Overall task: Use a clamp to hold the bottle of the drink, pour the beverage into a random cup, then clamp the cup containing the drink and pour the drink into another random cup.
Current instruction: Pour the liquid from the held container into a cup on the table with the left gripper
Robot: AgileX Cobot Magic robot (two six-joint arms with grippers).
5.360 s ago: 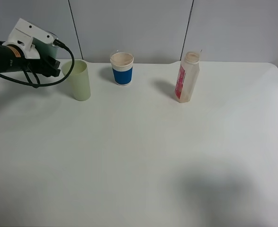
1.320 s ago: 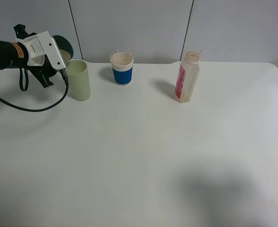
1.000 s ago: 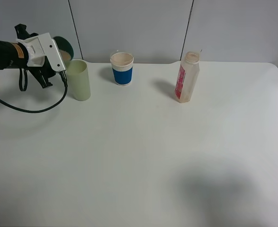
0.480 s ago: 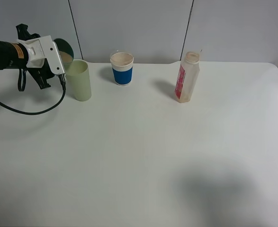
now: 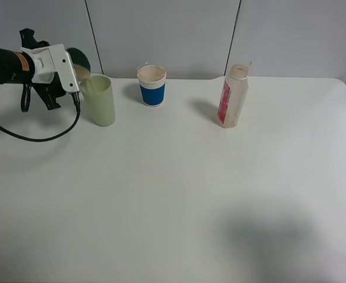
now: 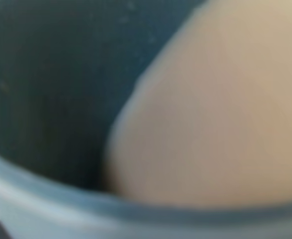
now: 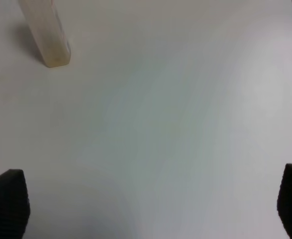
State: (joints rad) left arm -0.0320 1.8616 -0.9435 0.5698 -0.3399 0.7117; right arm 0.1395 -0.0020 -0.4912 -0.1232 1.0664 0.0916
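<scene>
One white tabletop point(image 5: 178, 194), grey panel wall point(image 5: 161, 32) behind. Left gripper point(image 5: 72, 66) grasps tilted dark cup point(image 5: 78, 59); right gripper point(image 7: 146, 199) spread wide, mostly cropped.

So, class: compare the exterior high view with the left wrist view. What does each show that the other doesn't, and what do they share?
Only the exterior high view shows the pale green cup, the blue-banded paper cup, the bottle and the table. Only the left wrist view shows the beige drink pooled inside the dark green cup, close up and blurred. Both show that dark green cup, but only the exterior high view shows it tipped over the pale green cup in the left hand.
</scene>
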